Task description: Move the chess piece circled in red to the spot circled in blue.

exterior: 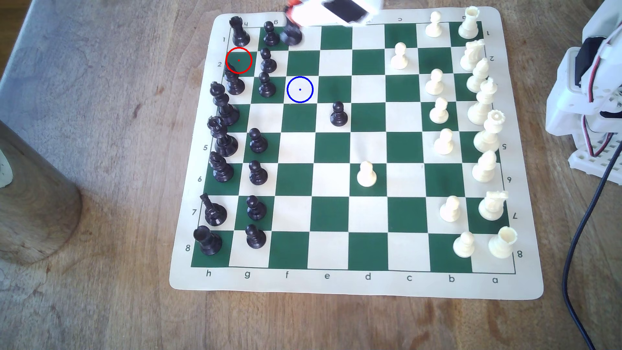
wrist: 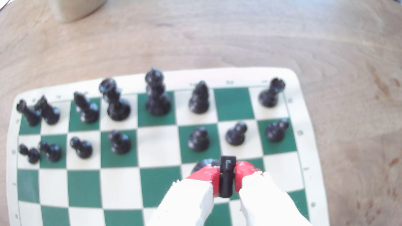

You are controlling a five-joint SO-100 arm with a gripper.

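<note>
the black knight sits clamped between the red-tipped fingers. they close tight on its sides, holding it above the board, blurred, apart from the blue-ringed square.

The chess mat border reads h to a, with numbers along both sides.

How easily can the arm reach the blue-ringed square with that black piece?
Probably easily. The jaws are shut on the black knight, near the blue-ringed square, which stands empty. A black pawn occupies the next square, so little room there.
</note>
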